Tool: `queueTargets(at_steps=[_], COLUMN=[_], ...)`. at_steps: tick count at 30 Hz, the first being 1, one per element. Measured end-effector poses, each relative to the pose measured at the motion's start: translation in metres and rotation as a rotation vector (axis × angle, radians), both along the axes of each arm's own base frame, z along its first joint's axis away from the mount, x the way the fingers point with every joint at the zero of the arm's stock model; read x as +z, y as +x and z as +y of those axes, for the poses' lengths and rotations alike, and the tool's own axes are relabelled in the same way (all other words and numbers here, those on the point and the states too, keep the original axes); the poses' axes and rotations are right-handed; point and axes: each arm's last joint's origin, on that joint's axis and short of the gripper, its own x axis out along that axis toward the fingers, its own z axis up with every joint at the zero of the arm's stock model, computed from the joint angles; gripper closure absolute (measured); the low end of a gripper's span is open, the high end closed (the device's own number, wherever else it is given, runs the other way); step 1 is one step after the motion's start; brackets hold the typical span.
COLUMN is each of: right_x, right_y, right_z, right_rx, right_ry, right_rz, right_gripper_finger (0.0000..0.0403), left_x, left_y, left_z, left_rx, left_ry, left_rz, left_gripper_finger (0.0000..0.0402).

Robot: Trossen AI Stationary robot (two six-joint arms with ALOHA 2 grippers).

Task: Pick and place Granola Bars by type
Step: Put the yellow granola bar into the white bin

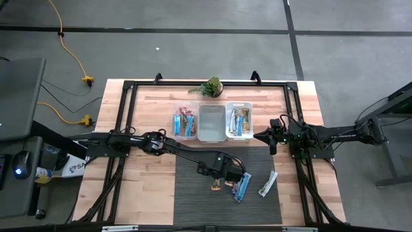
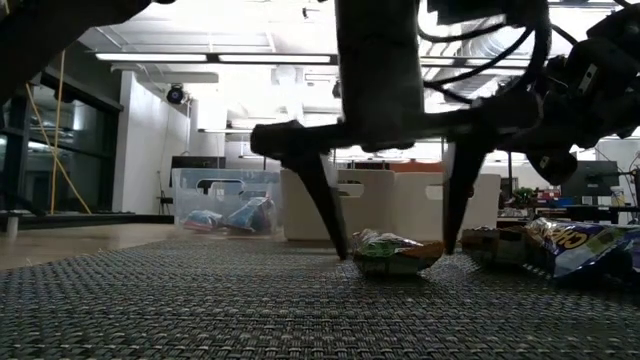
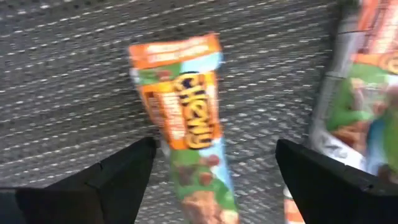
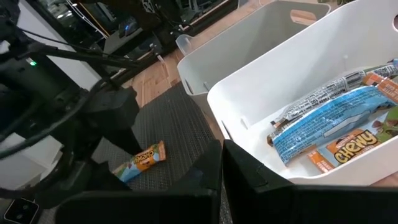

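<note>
Overhead, the left gripper (image 1: 226, 181) had reached across onto the dark mat (image 1: 193, 200), poised over an orange bar (image 1: 216, 187) lying just left of a blue bar (image 1: 242, 188), with a white bar (image 1: 268, 183) a little farther right; three bins (image 1: 212, 122) stood on the far side of the table, the left and right ones holding bars, the middle one apparently bare, and a plant (image 1: 211, 86) beyond them. To do the pick well, I judged the fingers should come straight down across the bar's narrow width, clear of the blue neighbour, and close only once both tips touched the mat. The right gripper (image 1: 272, 137) waited beside the right bin. At table level, the left gripper (image 2: 395, 245) stood spread, its two tips down at the mat on either side of the orange bar (image 2: 397, 252), not yet squeezing it; the blue bar (image 2: 590, 248) lay close on the right. From the left wrist, the fingers (image 3: 112, 180) flanked the orange bar (image 3: 186, 130), which lay lengthwise between them with a gap on each side, slightly nearer one finger, so a small centring would help. From the right wrist, the right bin (image 4: 261, 99) held bars (image 4: 329, 127), and the orange bar (image 4: 142, 160) showed on the mat; that gripper's own fingers were closed.
</note>
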Motion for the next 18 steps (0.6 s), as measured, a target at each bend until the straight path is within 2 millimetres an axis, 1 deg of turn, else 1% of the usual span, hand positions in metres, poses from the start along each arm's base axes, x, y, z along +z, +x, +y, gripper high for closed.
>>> queueTargets(at_steps=[5,8,18], right_x=[-0.0001,-0.0001,-0.0001], right_y=[0.0000,0.0000,0.0000], right_z=[0.0000,0.0000,0.0000], right_rx=[0.000,0.000,0.000], right_ry=[0.000,0.000,0.000], right_rz=[0.001,0.001,0.001], right_gripper_finger=[0.0402,0.0402,0.0402], left_x=[-0.0007,-0.0010,-0.0018], left_y=[-0.0005,-0.0007,-0.0001], left_z=[-0.0001,0.0000,0.0026], left_rx=[-0.003,-0.002,-0.003], left_ry=[-0.014,-0.012,-0.034], left_rz=[0.010,0.013,0.021], left_gripper_finger=[0.0068,0.0079,0.0176])
